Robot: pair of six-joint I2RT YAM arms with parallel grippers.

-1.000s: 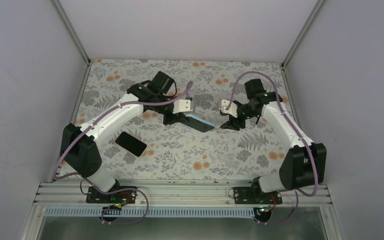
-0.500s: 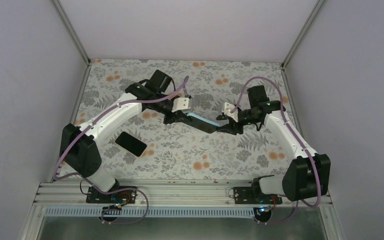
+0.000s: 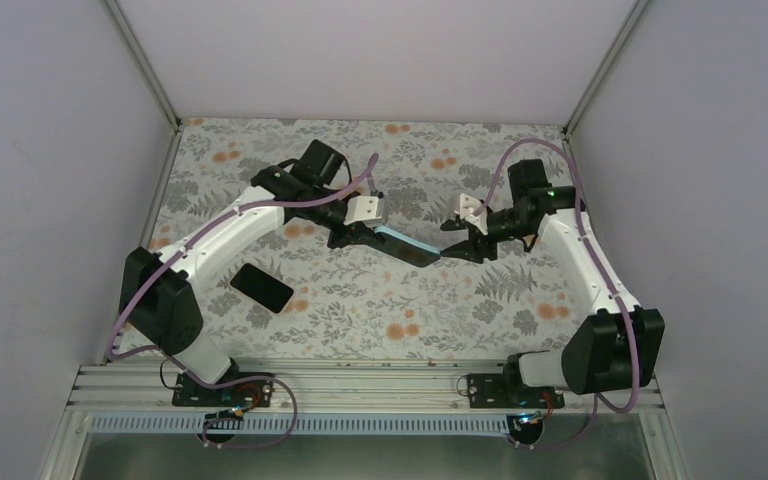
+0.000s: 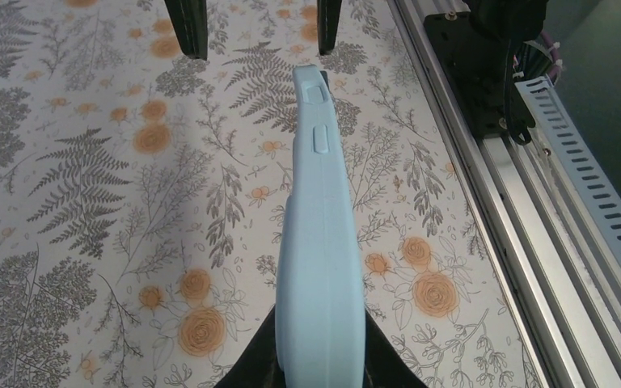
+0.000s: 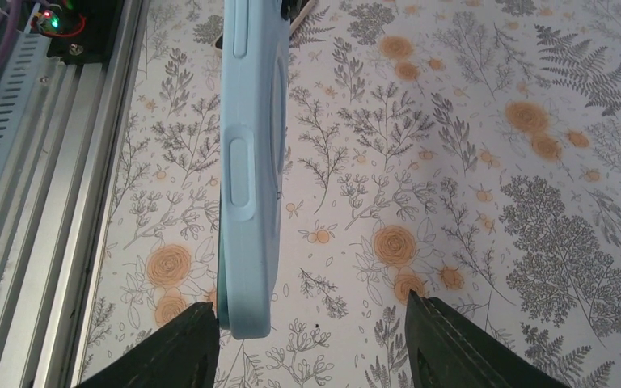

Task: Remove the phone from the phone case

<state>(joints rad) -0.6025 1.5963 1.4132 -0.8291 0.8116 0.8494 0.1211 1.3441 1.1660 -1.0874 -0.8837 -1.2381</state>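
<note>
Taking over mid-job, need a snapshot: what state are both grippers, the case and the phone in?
left gripper: shut on blue phone case.
right gripper: open, fingers either side of the case's free end.
blue phone case: held on edge above the table.
black phone: flat on the table, out of the case.

Setting: robotics laboratory test cell.
Evidence:
- plain pale panel walls (image 3: 50, 150) on three sides, held by aluminium corner posts (image 3: 145, 70)
- surface (image 3: 360, 310) dressed in floral printed cloth
- white-and-black left arm (image 3: 220, 235) and right arm (image 3: 585, 265), bolted to an extruded aluminium rail (image 3: 360, 385)
- slotted cable duct (image 3: 360, 424)
- exposed purple cables (image 3: 123, 305)
</note>
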